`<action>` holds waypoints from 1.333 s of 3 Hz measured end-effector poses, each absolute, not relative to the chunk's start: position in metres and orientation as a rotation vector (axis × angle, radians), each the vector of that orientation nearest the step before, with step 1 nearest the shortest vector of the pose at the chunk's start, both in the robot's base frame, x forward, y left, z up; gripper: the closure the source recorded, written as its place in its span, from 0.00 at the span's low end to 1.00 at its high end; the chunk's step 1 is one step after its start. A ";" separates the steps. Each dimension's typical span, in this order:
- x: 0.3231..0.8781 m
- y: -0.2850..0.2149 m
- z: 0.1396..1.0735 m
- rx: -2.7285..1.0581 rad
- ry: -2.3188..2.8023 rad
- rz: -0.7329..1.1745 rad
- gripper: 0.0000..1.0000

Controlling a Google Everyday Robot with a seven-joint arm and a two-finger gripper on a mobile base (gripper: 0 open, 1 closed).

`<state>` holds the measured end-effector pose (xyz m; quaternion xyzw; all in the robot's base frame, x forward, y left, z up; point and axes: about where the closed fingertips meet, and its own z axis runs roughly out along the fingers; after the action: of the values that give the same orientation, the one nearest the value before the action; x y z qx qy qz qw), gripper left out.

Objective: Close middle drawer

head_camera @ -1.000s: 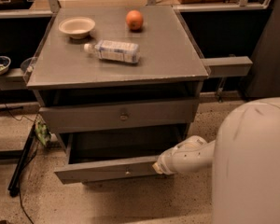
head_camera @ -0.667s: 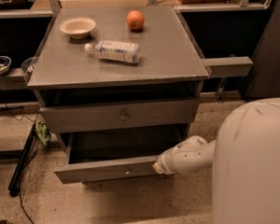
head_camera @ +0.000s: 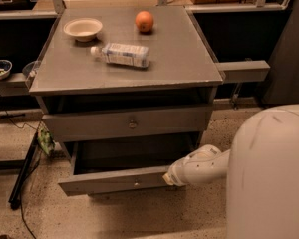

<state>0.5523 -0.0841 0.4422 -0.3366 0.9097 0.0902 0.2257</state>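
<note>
The middle drawer [head_camera: 114,181] stands pulled out from the grey cabinet [head_camera: 199,73], its flat grey front low and forward with a small round knob [head_camera: 136,184] at its centre. Its inside looks dark. Above it the uppermost drawer front [head_camera: 89,126] with the same kind of knob sits nearly flush with the cabinet. The lowest drawer is hidden under the open one. My gripper [head_camera: 168,178], at the end of the white arm [head_camera: 202,166], rests against the right end of the middle drawer's front panel.
On the cabinet top lie a cream bowl [head_camera: 82,28], a plastic bottle on its side [head_camera: 122,54] and an orange [head_camera: 144,21]. A dark rod and cables [head_camera: 22,176] lie on the speckled floor at left. My white body [head_camera: 269,178] fills the lower right.
</note>
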 end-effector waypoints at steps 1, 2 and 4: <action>0.552 -0.084 0.442 -0.928 2.508 0.249 0.29; 0.552 -0.084 0.442 -0.928 2.509 0.249 0.00; 0.552 -0.084 0.442 -0.928 2.509 0.249 0.26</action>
<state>0.5523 -0.0840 0.4421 -0.3366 0.9097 0.0903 0.2257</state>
